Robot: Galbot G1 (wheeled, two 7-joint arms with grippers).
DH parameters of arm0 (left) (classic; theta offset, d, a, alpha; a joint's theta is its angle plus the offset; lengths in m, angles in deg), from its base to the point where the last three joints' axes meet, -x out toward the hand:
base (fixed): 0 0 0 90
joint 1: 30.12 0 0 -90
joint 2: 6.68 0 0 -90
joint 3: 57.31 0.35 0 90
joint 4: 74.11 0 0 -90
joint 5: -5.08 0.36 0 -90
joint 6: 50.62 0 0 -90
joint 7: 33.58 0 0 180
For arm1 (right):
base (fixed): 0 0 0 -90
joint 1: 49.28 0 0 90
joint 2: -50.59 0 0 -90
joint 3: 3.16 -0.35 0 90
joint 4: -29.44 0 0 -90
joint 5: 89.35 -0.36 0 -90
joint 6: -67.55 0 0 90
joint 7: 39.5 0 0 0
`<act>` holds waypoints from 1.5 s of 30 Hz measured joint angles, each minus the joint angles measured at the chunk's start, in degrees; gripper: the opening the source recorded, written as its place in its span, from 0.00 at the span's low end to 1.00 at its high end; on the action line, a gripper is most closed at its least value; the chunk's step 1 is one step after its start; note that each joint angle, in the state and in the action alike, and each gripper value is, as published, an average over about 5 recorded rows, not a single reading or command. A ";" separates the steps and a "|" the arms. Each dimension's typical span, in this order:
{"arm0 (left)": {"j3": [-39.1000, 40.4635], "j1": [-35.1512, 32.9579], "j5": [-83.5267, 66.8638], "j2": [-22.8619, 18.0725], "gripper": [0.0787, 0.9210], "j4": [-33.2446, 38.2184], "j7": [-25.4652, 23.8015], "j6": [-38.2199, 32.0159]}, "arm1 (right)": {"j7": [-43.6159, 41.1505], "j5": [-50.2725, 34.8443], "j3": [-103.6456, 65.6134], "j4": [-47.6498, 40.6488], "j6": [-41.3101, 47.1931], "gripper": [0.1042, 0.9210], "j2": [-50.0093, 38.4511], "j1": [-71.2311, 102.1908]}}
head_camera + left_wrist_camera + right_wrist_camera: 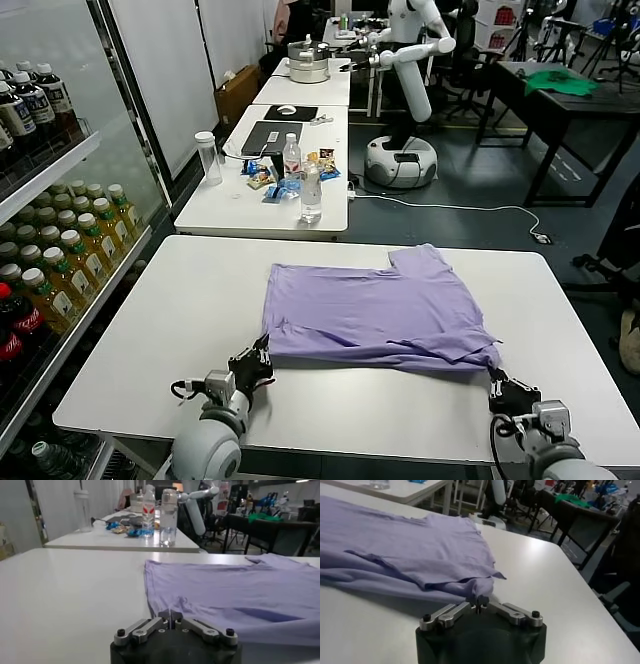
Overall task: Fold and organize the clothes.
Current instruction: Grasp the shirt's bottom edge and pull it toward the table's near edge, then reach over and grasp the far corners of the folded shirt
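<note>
The clothes are one lavender T-shirt (pixel 370 305), lying partly folded across the middle of the white table (pixel 170 330), with a sleeve pointing toward the far side. My left gripper (pixel 262 360) sits at the shirt's near left corner, shut on a puckered bit of the hem (pixel 179 603). At the near right corner my right gripper (pixel 497 381) is shut on a bunched fold of the fabric (pixel 481 586). Between both grippers the shirt's near edge is held up off the table, and only its far part lies on the table, with a loose layer folded over near the front edge.
Behind stands a second white table (pixel 225 205) with water bottles (pixel 311 192), snacks and a laptop. A drinks shelf (pixel 50 260) runs along the left. Another white robot (pixel 405 90) and a dark table with a green cloth (pixel 560 82) are at the back right.
</note>
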 measured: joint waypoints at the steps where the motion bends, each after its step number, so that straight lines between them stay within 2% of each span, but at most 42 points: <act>1: -0.17 -0.73 -0.01 0.21 0.03 0.61 0.00 -0.02 | -0.37 0.39 -0.43 0.53 -0.03 0.01 -0.07 1.00; 20: -2.39 -11.73 -0.55 3.72 0.03 8.07 0.27 -0.17 | -6.45 6.69 -8.41 5.30 -0.95 0.03 -1.09 16.43; 24: -2.50 -13.42 -0.05 3.93 0.04 9.38 0.37 0.28 | -6.82 7.58 -8.59 5.91 -1.17 0.15 -0.84 17.24; 27: -2.88 -14.63 0.43 4.26 0.09 10.74 0.57 0.62 | -6.80 7.70 -8.85 6.64 -2.18 0.26 -0.75 17.55; 32: -3.90 -16.10 1.03 4.92 0.26 13.94 1.04 1.08 | -6.09 6.84 -9.92 8.45 -4.94 0.47 -1.15 17.36; 37: -4.65 -15.59 0.63 5.68 0.43 16.17 1.51 1.06 | -4.80 4.48 -10.59 9.41 -6.23 0.64 -2.44 15.15; 42: -4.10 -11.72 -0.87 5.75 0.60 15.14 1.81 0.58 | -2.79 0.07 -8.80 7.34 -5.34 0.81 -4.70 8.26; 45: -3.20 -7.86 -2.40 5.40 0.70 12.61 1.94 0.60 | -1.43 -2.72 -6.04 3.85 -4.20 0.87 -6.08 1.71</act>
